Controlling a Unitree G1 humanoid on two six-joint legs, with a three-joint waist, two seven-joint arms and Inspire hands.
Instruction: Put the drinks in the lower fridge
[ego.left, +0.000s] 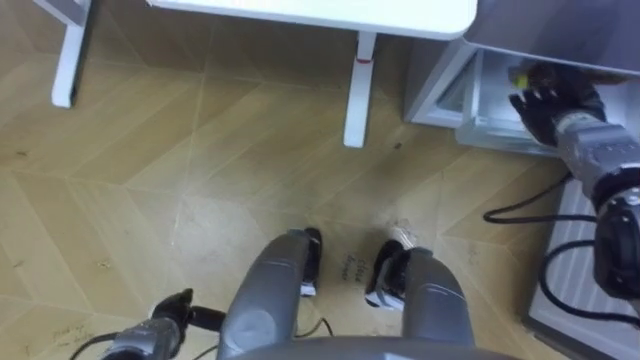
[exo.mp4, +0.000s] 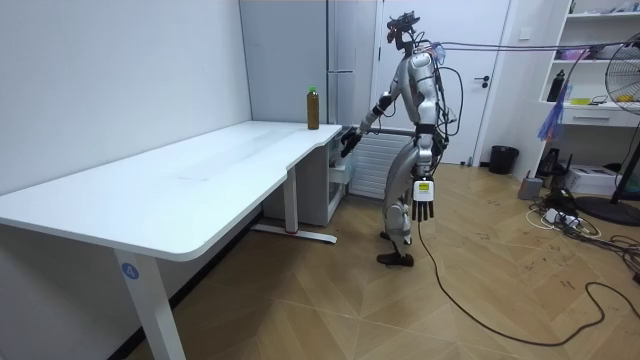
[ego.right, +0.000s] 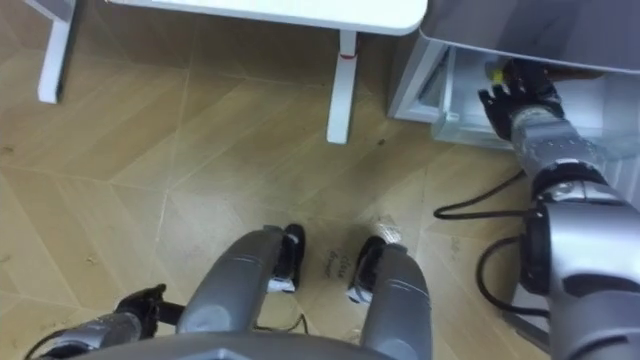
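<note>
My right hand (ego.left: 545, 100) reaches into the open lower compartment of the grey fridge (ego.left: 470, 95) at the upper right. A small yellow part of a drink (ego.left: 518, 75) shows right at the hand, just inside the opening; the rest of it is hidden. In the room view a brown bottle with a green cap (exo.mp4: 313, 108) stands upright on the far corner of the white table (exo.mp4: 200, 175), next to the fridge (exo.mp4: 345, 60). My left hand (ego.left: 165, 310) hangs open and empty at my side.
I stand on the wooden floor in front of the table's end and the fridge. A white table leg (ego.left: 358, 90) stands just left of the fridge opening. A white radiator (ego.left: 585, 270) and black cables (ego.left: 515, 212) lie to my right.
</note>
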